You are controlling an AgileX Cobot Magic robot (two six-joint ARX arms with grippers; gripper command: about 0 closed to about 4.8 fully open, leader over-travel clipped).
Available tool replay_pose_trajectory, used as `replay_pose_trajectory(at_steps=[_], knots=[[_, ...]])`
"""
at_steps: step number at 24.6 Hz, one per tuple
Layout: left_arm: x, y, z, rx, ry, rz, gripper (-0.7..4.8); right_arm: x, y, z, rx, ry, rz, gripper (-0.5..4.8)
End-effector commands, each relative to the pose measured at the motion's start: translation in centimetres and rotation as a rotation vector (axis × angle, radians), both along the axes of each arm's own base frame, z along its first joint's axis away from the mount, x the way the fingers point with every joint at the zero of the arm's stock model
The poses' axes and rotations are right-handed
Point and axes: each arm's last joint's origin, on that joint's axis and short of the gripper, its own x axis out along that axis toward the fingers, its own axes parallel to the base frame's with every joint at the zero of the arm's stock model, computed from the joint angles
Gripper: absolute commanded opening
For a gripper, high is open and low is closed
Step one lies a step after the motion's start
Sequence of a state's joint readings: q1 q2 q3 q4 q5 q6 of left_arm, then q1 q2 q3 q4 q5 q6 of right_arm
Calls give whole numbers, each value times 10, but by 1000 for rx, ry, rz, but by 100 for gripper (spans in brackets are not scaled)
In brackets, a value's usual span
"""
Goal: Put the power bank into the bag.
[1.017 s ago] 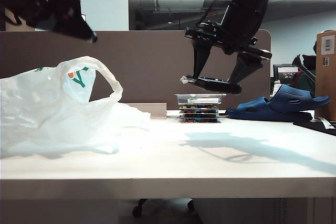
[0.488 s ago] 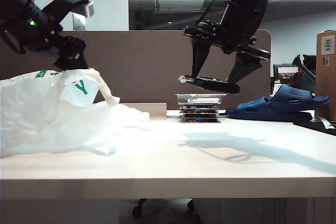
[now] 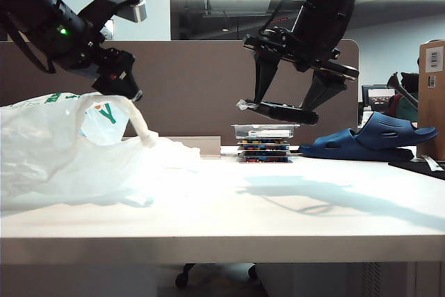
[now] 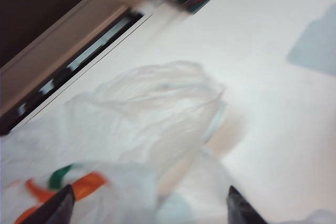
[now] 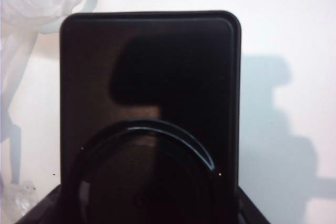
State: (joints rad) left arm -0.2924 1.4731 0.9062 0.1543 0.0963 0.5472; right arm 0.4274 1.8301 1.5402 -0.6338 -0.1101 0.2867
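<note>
The bag [image 3: 69,151] lies crumpled on the left of the table, its loop handle drooping to the right. My left gripper [image 3: 137,52] hangs just above that handle with its fingers spread. In the left wrist view the bag [image 4: 152,114] fills the space below the open left gripper [image 4: 149,205], with the green-and-orange logo beside one fingertip [image 4: 60,205]. My right gripper [image 3: 285,106] hovers high over the table right of centre, shut on the power bank [image 3: 292,113], held flat. The power bank [image 5: 152,77] covers most of the right wrist view, with the right gripper [image 5: 149,213] closed on its edges.
A stack of colourful cases [image 3: 263,142] with a clear lid stands at the back of the table, below the held power bank. A blue slipper [image 3: 375,137] lies at the back right, and a cardboard box [image 3: 432,95] stands at the far right. A brown partition [image 3: 201,81] runs behind the table.
My left arm has come down and to the right, from above the bag to just over its handle. The handle loop has sagged lower. The right arm and power bank have stayed still.
</note>
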Motion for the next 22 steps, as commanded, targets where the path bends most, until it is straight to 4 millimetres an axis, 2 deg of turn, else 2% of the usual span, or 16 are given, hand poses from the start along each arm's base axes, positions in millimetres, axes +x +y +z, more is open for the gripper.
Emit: replay_pose_trajectory(at_steps=[1,3,4,5,6,7,12,15,22], knots=[[5,3,-3,26,-4,61,371,1,1,9,25,-46,10,257],[6,3,-6,31,-1,64,349,1,1,9,25,-46,10,257],[8,3,-9,36,4,70,285,1,1,9,25,-47,10,257],[8,3,-10,41,7,77,213,1,1,9,25,-47,10,257],[9,2,-12,43,12,76,62,1,1,9,25,-46,10,257],[9,2,-12,43,12,77,-11,1,1,9,25,-47,10,257],[10,2,-9,30,-9,66,-6,0,2,9,43,-38,26,257],[10,-1,-6,-19,-24,-8,-6,0,3,9,76,-23,58,257],[8,-7,4,-236,-13,-183,-6,-2,7,10,168,18,145,257]])
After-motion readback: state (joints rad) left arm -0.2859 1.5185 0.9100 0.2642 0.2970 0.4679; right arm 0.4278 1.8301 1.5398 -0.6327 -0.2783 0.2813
